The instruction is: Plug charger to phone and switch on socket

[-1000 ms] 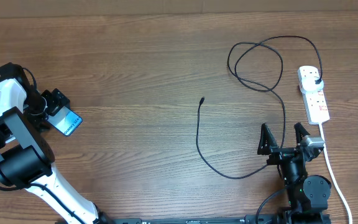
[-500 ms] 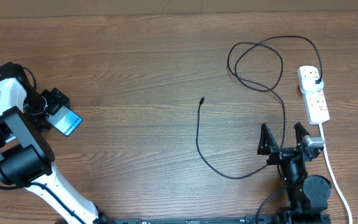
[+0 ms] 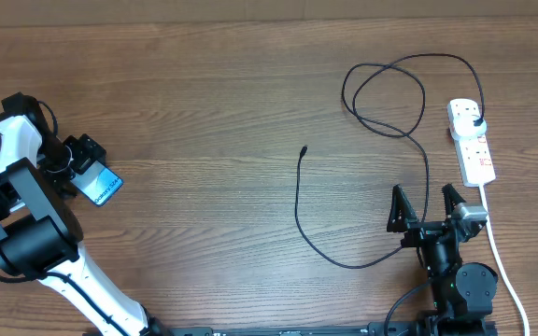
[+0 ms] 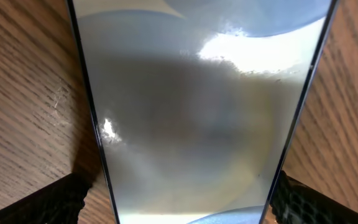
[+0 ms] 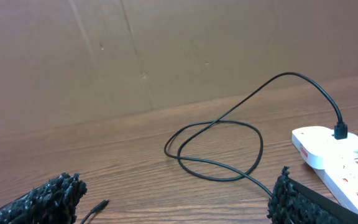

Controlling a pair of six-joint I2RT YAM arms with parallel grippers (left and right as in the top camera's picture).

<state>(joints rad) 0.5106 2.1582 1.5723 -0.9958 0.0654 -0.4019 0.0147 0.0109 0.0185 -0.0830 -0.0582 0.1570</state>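
The phone [image 3: 104, 186] lies at the far left of the table with its light-blue screen up. It fills the left wrist view [image 4: 191, 112]. My left gripper [image 3: 84, 168] has a finger at each long edge of the phone and is open around it. The charger is a thin black cable [image 3: 297, 201]. Its free connector tip [image 3: 304, 149] lies mid-table, and it loops [image 3: 386, 93] to a black plug [image 3: 475, 124] seated in the white socket strip [image 3: 474, 154] at the right. My right gripper [image 3: 426, 210] is open near the front edge, and the cable runs between its fingers.
The strip's thick white cord [image 3: 498, 252] runs toward the front edge past the right arm's base. The right wrist view shows the cable loop [image 5: 216, 124], the connector tip [image 5: 101, 204], the strip [image 5: 328, 149] and a brown cardboard wall [image 5: 166, 50] behind the table.
My left gripper and the phone have barely moved. The right arm, cable and socket strip have not moved.
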